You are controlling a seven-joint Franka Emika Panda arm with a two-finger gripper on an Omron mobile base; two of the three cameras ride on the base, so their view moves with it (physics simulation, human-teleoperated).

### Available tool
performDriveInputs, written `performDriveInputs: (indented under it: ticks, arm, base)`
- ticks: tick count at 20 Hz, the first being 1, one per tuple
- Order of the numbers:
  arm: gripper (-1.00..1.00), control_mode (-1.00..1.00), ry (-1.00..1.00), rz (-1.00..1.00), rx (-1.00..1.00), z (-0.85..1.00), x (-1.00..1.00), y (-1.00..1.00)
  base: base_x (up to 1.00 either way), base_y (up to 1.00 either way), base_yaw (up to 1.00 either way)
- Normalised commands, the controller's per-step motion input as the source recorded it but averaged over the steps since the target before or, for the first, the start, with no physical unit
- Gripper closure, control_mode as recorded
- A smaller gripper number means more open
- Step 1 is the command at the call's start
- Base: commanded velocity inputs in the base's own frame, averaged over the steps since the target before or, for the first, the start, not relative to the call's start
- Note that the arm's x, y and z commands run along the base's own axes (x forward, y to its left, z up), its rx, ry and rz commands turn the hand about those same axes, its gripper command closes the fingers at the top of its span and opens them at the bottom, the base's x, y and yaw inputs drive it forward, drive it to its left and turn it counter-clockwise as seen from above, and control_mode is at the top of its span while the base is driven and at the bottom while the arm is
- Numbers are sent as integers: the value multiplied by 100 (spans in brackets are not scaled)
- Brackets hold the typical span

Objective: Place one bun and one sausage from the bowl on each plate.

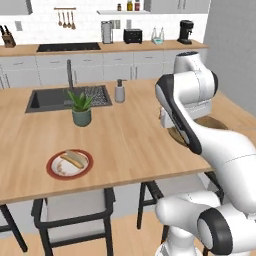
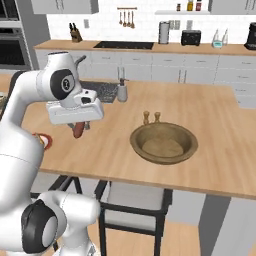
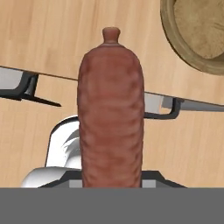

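The two-finger gripper (image 2: 78, 127) clamps a reddish-brown sausage (image 3: 111, 113) above the wooden counter (image 2: 210, 120), left of the brown wooden bowl (image 2: 164, 142); a loose grip could drop it short of the red-rimmed plate (image 1: 69, 163).

Open wood runs across the bench (image 1: 130, 140) between the red-rimmed plate (image 1: 69, 164) and the bowl (image 2: 164, 143). A potted plant (image 1: 81, 107) and soap bottle (image 1: 120, 91) stand farther back; two small shakers (image 2: 151, 117) sit just behind the bowl.
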Motion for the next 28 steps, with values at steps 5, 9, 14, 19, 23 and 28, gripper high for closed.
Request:
performDriveInputs:
  ticks: [5,9,14,19,23,28]
  arm:
    - [100,100,0,0,0,0,0,0]
    - [100,100,0,0,0,0,0,0]
    - [100,100,0,0,0,0,0,0]
    - [100,-100,0,0,0,0,0,0]
    - [100,-100,0,0,0,0,0,0]
    - [100,-100,0,0,0,0,0,0]
  base:
    - [19,82,0]
    - [18,81,0]
    - [20,72,0]
    - [2,2,1]
    - [0,0,0]
    - [0,0,0]
